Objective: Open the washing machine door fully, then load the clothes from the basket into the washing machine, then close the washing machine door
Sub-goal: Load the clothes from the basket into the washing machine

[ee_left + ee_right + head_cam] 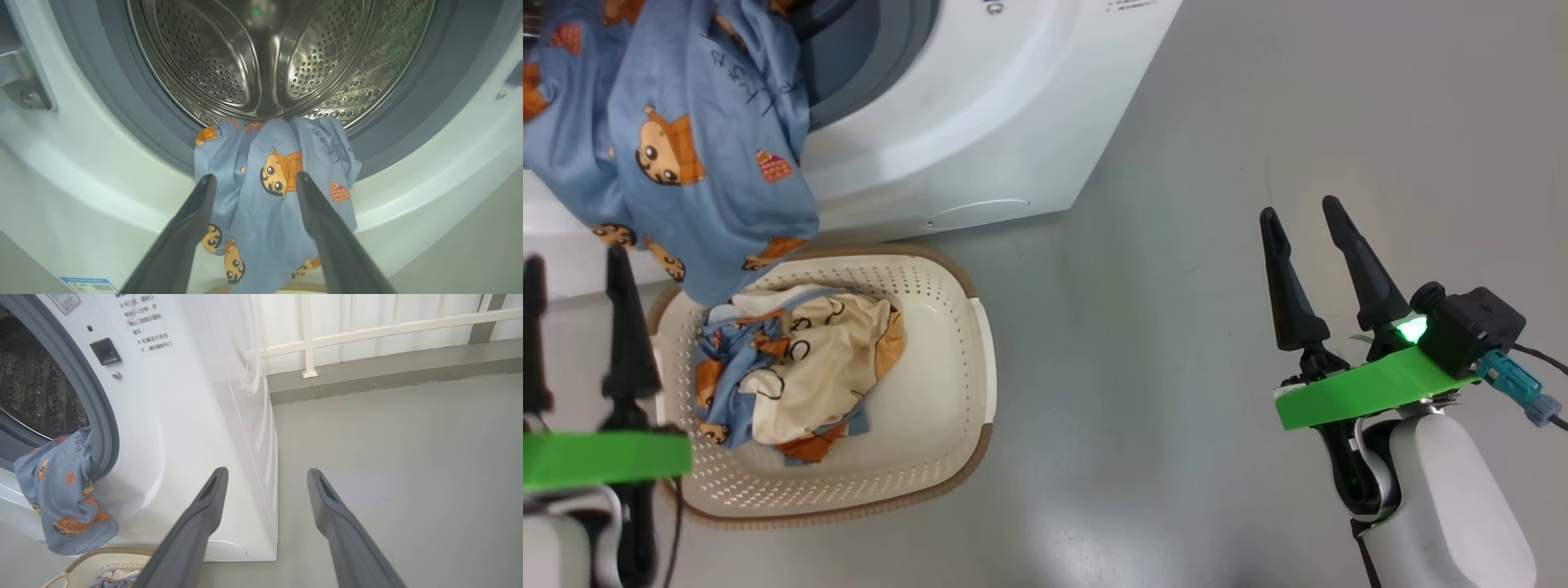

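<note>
**Blue garment half in the drum, tail needs feeding in**

Blue garment is draped over the gasket of the washing machine. Its top end sits just inside the drum; the rest hangs down the white front toward the basket. Long axis runs from the drum mouth down to the basket's rim, lower hem pointing at the basket. Can't tell if the hem touches the pile there. Cream piece and more blue fabric lie bunched in the basket.

Left pincer is wide and holds nothing. It's aimed at the drum mouth, with the hanging cloth framed between its fingers. Right pincer is also wide and empty, over bare floor well to the right of the basket.

Step in hand looks like getting the dangling piece fully inside. Best bet:
- grab low on the hanging part, mid-width
- lift it clear of the gasket lip
- carry it deep into the drum before letting go

A grip near the top would likely leave the tail outside. Any fabric left on the gasket could block closing later.
</note>
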`<state>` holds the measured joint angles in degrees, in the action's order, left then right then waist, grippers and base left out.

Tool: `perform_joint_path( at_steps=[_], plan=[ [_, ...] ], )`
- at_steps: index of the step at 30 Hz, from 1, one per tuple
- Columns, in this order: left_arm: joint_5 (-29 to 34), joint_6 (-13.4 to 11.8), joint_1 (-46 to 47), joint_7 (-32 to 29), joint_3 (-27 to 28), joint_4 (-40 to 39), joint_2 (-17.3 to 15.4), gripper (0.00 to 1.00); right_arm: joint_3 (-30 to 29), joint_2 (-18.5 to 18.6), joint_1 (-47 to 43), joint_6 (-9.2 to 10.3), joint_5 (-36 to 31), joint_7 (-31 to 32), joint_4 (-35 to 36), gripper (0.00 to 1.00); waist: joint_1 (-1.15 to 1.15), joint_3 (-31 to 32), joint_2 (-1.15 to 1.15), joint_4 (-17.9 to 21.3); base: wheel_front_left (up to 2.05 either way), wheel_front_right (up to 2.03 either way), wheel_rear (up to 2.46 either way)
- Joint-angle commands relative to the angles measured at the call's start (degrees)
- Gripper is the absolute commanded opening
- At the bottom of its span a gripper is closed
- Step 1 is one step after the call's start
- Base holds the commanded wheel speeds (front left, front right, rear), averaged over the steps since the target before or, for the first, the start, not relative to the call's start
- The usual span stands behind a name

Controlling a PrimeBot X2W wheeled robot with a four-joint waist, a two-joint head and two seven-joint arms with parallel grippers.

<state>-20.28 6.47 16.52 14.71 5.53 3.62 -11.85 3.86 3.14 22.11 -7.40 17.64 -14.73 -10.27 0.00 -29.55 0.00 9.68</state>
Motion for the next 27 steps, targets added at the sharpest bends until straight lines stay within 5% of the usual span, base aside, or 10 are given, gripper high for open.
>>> perform_joint_path(
  at_steps=[1, 27],
  plan=[
    [-0.6, 0.01, -1.78, 0.29, 2.06, -1.99, -1.08, 1.0, 0.91, -0.26, -1.37, -0.09, -0.61, -0.27, 1.52, 1.0, 0.0, 0.0, 0.0, -0.22, 0.0, 0.0, 0.0],
    [-0.95, 0.9, -5.33, 0.29, 0.11, 0.05, 1.22, 1.0, 1.66, -0.26, -1.47, -0.09, -1.01, -0.27, 1.88, 1.0, 0.0, 0.46, 0.0, -0.9, 0.0, 0.0, 0.0]
  ],
)
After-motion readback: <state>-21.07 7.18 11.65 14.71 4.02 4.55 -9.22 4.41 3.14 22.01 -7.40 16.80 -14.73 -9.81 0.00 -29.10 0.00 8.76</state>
